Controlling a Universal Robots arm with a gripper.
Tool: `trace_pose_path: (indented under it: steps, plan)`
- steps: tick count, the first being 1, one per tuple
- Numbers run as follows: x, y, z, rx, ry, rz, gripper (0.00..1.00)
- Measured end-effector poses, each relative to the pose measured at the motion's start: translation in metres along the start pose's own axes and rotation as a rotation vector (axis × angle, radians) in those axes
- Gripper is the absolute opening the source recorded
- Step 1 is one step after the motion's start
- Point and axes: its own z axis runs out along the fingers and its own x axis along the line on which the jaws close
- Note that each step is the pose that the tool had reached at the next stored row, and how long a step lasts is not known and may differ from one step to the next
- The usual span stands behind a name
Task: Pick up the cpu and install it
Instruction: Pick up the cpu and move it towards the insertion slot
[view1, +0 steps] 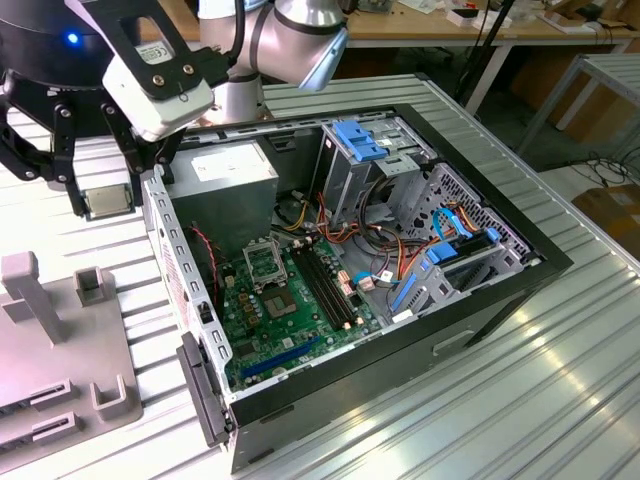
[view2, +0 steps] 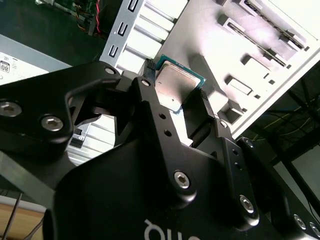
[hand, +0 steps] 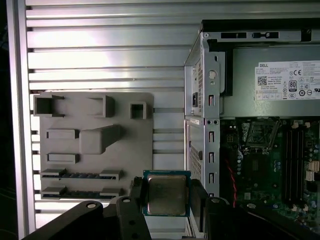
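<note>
From where I stand, the arm's black tool (view1: 107, 192) sits in the upper left of the exterior view. It is closed on the cpu (view1: 107, 200), which it holds flat over the slatted metal counter (view1: 480, 400), just beside the left wall of the open computer case (view1: 480, 290). In the first wrist view the cpu (hand: 166, 194) shows its silver-grey top and green edge, with the dark fingers (hand: 198, 200) pressed against two opposite sides. Under it lies the strip of counter between the grey holder plate (hand: 95, 150) and the case wall. The second wrist view shows the same grip on the cpu (view2: 175, 85). Inside the case, at the centre of the exterior view, the green motherboard (view1: 290, 310) lies flat. Its metal-framed socket (view1: 262, 262) sits well apart from the cpu, below the grey power supply (view1: 230, 175).
</note>
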Motion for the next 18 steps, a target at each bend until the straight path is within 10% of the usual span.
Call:
trace_pose_path:
  steps: [18]
  plan:
    - [-0.0172,0.0003,-0.0007,0.0,0.0,0.0,0.47]
